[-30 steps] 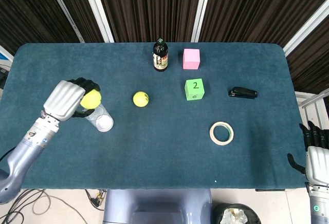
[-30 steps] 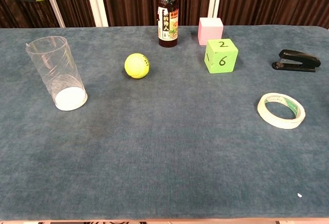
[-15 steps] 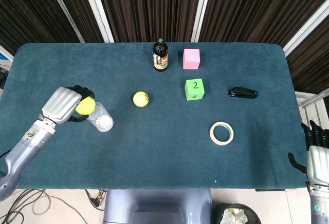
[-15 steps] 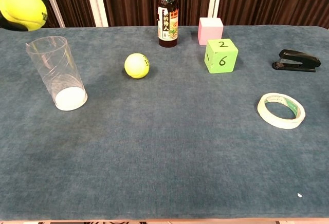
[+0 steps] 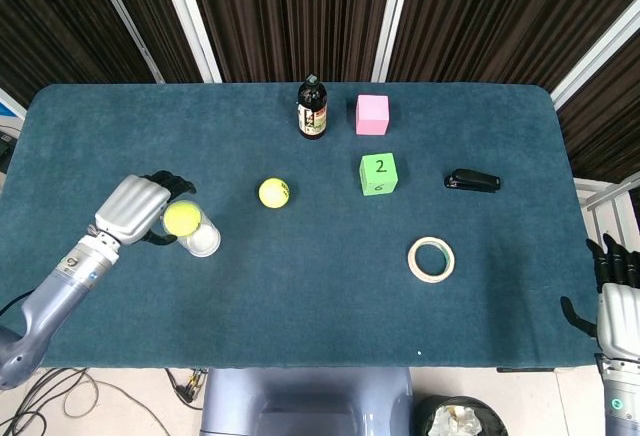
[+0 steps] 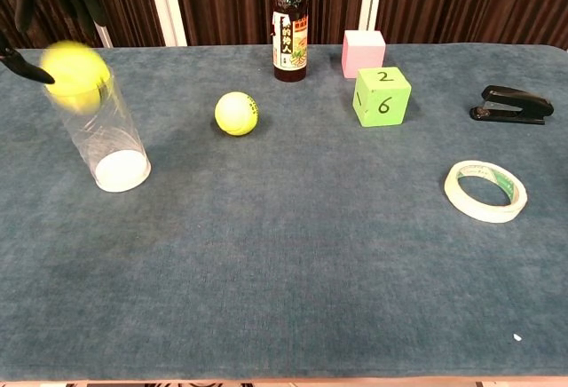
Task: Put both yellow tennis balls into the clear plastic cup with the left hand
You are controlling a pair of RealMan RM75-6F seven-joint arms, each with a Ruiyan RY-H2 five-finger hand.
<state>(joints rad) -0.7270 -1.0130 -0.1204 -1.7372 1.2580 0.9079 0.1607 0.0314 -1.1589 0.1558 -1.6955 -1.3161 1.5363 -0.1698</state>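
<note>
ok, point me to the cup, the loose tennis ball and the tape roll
clear plastic cup (image 6: 120,161), chest view: lower wall near its white base.
loose tennis ball (image 6: 236,113), chest view: centre of the ball.
tape roll (image 6: 463,193), chest view: left side of the ring.

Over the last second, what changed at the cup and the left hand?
The left hand let go of its tennis ball, which has dropped to the mouth of the clear cup; its fingers are now spread. The second ball and right hand stayed put.
</note>
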